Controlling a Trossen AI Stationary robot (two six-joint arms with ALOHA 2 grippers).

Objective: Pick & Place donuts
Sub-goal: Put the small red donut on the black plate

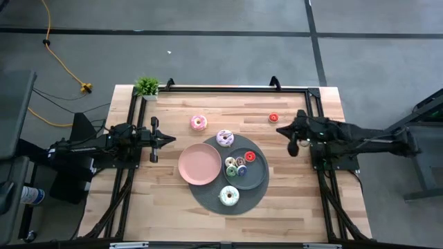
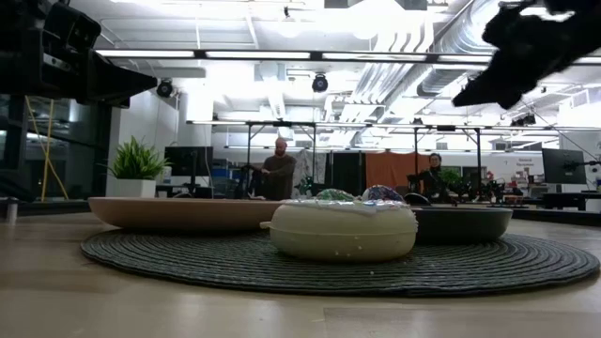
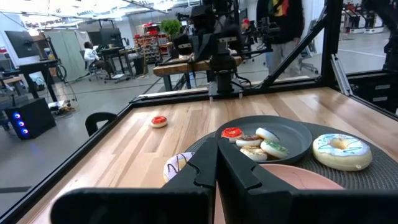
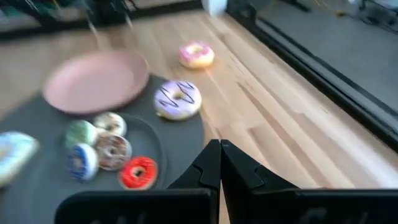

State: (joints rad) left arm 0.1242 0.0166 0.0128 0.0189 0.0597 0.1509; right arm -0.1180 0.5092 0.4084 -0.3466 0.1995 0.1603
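The donuts are spread over the middle of the desk (image 1: 173, 207). Seen from above, five tiny ones crowd the small dark grey plate (image 1: 257, 173): a red tiny donut (image 1: 250, 157) at its 12 o'clock, with a cluster of tiny donuts (image 1: 235, 167) (green, cream, blue and brown, their icing hard to tell apart at this height) toward 9 o'clock. A white-iced donut (image 1: 229, 196) lies on the round woven mat (image 1: 208, 197) at the mat's 6 o'clock. A white donut with purple stripes (image 1: 225, 138) sits at the mat's 12 o'clock edge, a pink-iced donut (image 1: 199, 123) lies on bare wood beyond it toward 11 o'clock, and a lone red tiny donut (image 1: 273, 118) lies well apart toward 2 o'clock. A pink plate (image 1: 200, 164) rests on the mat at its 9 o'clock.

In the low view the white-iced donut blocks most of what lies behind; only sprinkled tops show over it. No writing can be read.

The left claw (image 1: 171, 139) hovers at the desk's 9 o'clock side, fingers pressed together, holding nothing. The right claw (image 1: 293, 149) hangs at 3 o'clock, likewise closed and empty. A potted plant (image 1: 147, 86) stands at the 11 o'clock corner. People stand in the room behind.
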